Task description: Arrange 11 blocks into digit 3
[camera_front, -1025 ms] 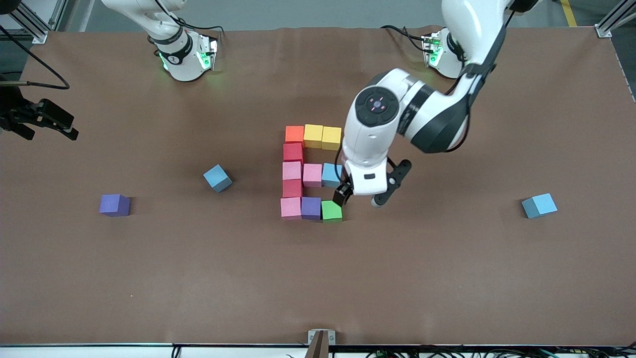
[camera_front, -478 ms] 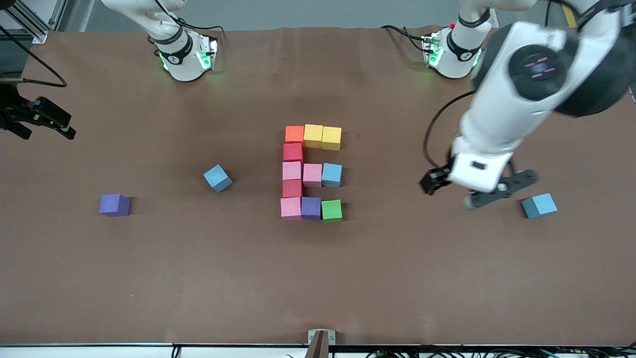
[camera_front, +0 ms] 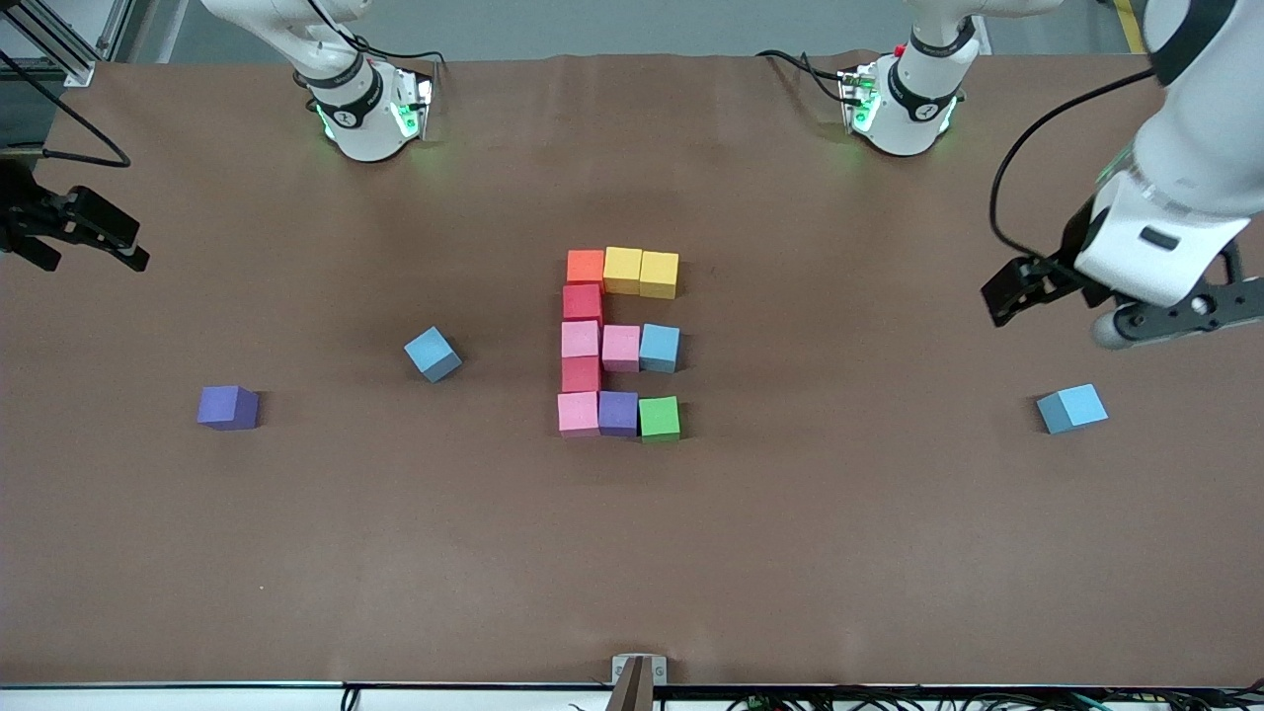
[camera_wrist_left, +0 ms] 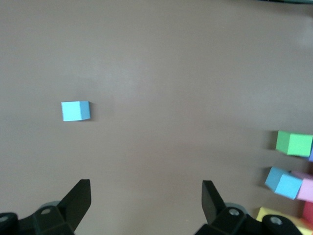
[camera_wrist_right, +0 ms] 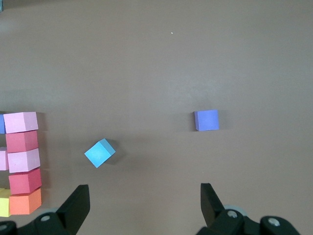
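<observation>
My right claw point(camera_front: 74, 232) waits open over the surface's point(camera_front: 790, 553) right-arm end. At centre the digit 3 point(camera_front: 619, 344) looks done: eleven blocks, green point(camera_front: 659, 418) closing the bottom bar. Left claw point(camera_front: 1071, 296) hangs open, empty, the digit off at its 9 o'clock, a spare blue block point(camera_front: 1071, 408) at 6.

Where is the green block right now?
In the front view the green block sits at the end of the figure's bar nearest the camera, touching the purple block, on the side toward the left arm's end of the table.
</observation>
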Tool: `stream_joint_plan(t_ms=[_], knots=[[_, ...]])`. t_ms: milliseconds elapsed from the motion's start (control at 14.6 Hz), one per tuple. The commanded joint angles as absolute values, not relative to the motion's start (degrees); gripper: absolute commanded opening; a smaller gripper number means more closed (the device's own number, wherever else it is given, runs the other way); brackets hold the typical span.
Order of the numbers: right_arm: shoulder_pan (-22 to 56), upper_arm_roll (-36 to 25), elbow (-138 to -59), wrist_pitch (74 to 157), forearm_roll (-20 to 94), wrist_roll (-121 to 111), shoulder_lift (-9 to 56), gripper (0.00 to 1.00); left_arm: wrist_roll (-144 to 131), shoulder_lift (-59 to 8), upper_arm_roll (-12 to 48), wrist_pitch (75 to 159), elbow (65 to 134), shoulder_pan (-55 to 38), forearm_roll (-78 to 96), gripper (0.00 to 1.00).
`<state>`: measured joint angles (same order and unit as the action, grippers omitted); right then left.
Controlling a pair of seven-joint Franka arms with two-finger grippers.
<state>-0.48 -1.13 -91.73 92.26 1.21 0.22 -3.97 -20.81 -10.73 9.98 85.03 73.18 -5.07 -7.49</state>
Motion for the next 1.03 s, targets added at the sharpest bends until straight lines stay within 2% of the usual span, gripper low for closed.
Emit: stream_joint_plan(t_ms=[0, 137, 273, 615, 957], knots=[[-0.62, -0.97, -91.67, 91.23, 0.88, 0.62, -5.01, 1.0, -12.95, -4.24, 6.79, 85.17, 80.75, -4.66, -6.07, 1.0], [-0.53, -0.97, -91.5, 91.23, 0.88, 0.53, -5.01, 1.0, -10.99, 0.41, 5.36, 85.6, 86.1, -4.05, -5.98, 1.0], [-0.61, -1.05, -91.23, 91.23, 0.88, 0.62, -5.01, 1.0, -10.46, 3.07, 3.44, 85.96, 88.68, -3.96, -5.54, 1.0], [-0.53, -0.97, -91.23, 87.64, 0.88, -0.17, -4.83, 1.0, -7.82, 4.75, 3.07, 85.52, 89.47, -0.97, -3.08, 1.0], [-0.53, -0.97, -91.32, 89.91, 0.97, -0.18, -4.83, 1.0, -6.77, 5.44, 2.64, 82.09, 89.03, -0.7, -2.9, 1.0]])
